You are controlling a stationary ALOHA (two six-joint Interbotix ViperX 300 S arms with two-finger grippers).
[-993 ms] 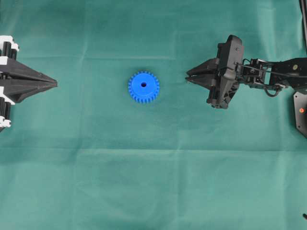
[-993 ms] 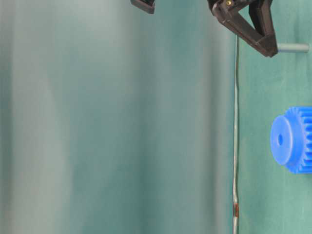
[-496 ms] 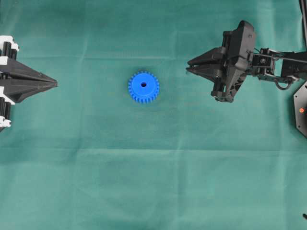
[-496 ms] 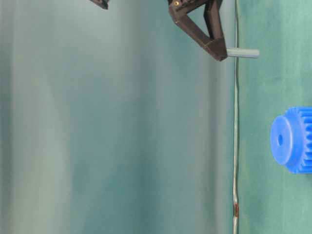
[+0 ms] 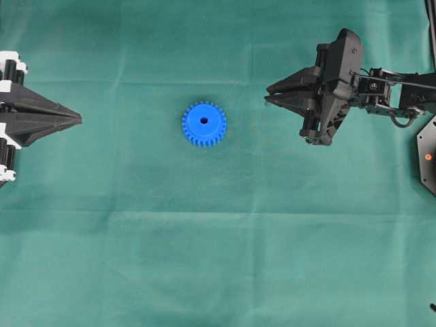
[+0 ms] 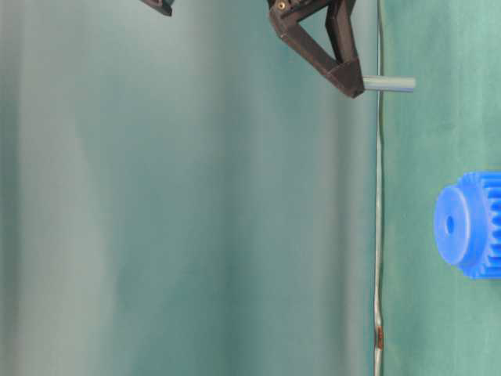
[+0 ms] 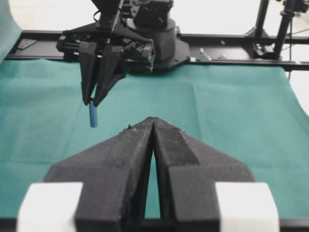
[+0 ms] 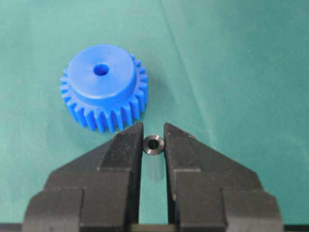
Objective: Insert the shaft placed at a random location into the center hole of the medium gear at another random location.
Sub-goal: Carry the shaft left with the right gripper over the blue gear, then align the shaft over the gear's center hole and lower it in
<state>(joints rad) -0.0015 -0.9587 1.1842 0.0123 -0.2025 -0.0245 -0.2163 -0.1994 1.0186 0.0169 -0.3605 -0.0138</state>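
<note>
Jaws of your right gripper (image 8: 153, 145) are clamped on the shaft (image 8: 154, 144), which hangs upright from their tips, clear of the desk (image 5: 218, 259). Only its top end is pinched, so any jolt could tilt it or let it drop. Ahead of the jaws, well apart, sits the medium gear (image 8: 102, 87) with its center hole (image 8: 101, 69) facing up; a tilted shaft would probably catch the hub rim and push the gear aside. Farther off, your left gripper (image 5: 76, 120) rests with jaws together, idle.
</note>
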